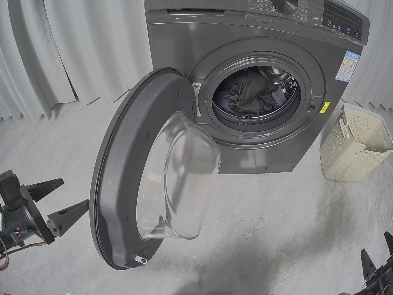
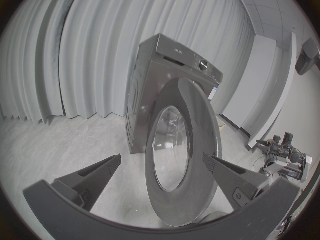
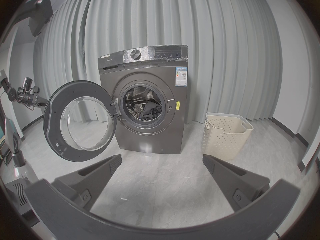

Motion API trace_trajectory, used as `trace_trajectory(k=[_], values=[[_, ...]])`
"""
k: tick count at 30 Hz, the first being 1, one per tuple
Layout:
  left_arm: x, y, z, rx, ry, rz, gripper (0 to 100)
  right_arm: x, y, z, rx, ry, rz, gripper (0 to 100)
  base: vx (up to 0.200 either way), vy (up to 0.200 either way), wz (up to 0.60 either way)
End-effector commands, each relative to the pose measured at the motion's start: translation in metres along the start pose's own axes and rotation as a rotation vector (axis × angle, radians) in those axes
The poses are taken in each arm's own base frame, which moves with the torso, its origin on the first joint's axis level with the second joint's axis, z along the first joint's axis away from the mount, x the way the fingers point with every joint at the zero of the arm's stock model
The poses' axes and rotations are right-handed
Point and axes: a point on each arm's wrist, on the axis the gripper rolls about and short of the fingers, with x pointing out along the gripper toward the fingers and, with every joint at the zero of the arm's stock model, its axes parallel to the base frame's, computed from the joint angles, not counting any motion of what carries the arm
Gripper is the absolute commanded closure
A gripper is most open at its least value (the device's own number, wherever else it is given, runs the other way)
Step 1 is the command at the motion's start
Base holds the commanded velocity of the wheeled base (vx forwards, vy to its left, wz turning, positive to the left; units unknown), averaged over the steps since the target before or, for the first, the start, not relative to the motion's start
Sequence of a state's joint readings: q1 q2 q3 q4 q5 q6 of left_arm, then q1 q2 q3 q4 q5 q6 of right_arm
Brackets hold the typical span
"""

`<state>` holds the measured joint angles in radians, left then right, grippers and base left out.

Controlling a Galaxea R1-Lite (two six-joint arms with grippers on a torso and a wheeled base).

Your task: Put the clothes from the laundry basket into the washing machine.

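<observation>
Dark clothes (image 1: 249, 93) lie heaped inside the drum (image 1: 286, 85) of the grey front-loading washing machine (image 1: 184, 46), seen through the round opening right of centre in the upper half of the head view; a paler piece of fabric shows behind the dark garment at the opening's left. The machine stands on a pale marbled floor (image 1: 286, 234) before pleated light curtains (image 1: 82, 41). Its round door (image 1: 123, 164) is swung wide on the hinge at the opening's left, the domed clear window (image 1: 180, 177) facing the camera and filling the centre-left of the frame. The cream perforated laundry basket (image 1: 356, 148) stands upright on the floor at the right edge of the frame, just beside the machine's right corner and apart from it. The left claw (image 1: 74, 192), at the lower left of the head view, has its fingers spread wide and holds nothing; its nearer fingertip lies just beside the door's outer rim, and contact cannot be determined. The right claw (image 1: 374, 242), in the lower right corner, is likewise spread and empty, well apart from basket and machine.
</observation>
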<state>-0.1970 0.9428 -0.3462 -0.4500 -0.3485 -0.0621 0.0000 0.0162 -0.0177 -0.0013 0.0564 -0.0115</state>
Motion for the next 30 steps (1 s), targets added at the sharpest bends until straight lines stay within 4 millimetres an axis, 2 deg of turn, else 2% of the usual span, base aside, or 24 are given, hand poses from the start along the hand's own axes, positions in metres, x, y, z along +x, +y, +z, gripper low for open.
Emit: trace_trajectory(k=[1, 9, 15, 17, 21, 30], values=[[0.022, -0.002, -0.005, 0.001, 0.084, -0.067, 0, 0.0, 0.0, -0.005, -0.001, 0.004, 0.0, 0, 0.0, 0.0, 0.0], [0.041, -0.02, 0.004, 0.027, 0.077, -0.189, 0, 0.0, 0.0, -0.005, -0.001, 0.004, 0.0, 0, 0.0, 0.0, 0.0], [0.061, -0.031, 0.007, 0.036, 0.092, -0.217, 0, 0.0, 0.0, -0.005, -0.001, 0.004, 0.0, 0, 0.0, 0.0, 0.0], [0.082, -0.036, 0.011, 0.03, 0.076, -0.204, 0, 0.0, 0.0, -0.005, -0.001, 0.004, 0.0, 0, 0.0, 0.0, 0.0], [0.107, -0.043, 0.017, 0.031, 0.017, -0.179, 0, 0.0, 0.0, -0.005, -0.001, 0.004, 0.0, 0, 0.0, 0.0, 0.0], [0.15, -0.061, 0.018, -0.003, -0.071, -0.116, 0, 0.0, 0.0, -0.005, -0.001, 0.004, 0.0, 0, 0.0, 0.0, 0.0]])
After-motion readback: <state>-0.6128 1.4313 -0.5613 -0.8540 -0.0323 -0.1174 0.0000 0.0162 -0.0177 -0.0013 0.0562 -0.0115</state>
